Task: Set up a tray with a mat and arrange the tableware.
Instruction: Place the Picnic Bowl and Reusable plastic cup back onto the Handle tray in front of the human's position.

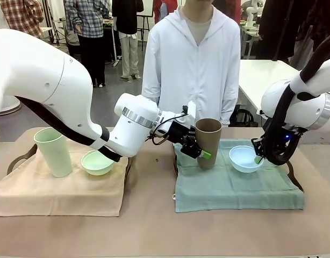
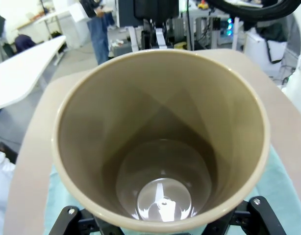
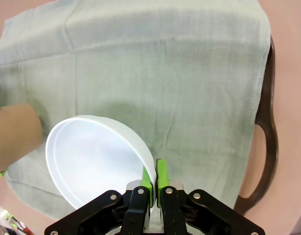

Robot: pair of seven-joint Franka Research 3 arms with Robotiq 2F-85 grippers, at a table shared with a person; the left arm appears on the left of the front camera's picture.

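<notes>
On green mat (image 1: 235, 188), left gripper (image 1: 196, 149) clasping brown tumbler (image 1: 208, 141); right gripper (image 1: 259, 157) pinching pale blue bowl (image 1: 244, 158) rim

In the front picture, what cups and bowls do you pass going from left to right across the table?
Mint green tumbler → mint green bowl → brown tumbler, gripped by the left gripper → pale blue bowl, pinched at its rim by the right gripper.

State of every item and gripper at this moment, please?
Brown tumbler: upright on green mat, gripped by left gripper.
Pale blue bowl: on green mat, rim pinched by right gripper.
Mint tumbler: upright on beige mat.
Mint bowl: upright, beside it.
</notes>
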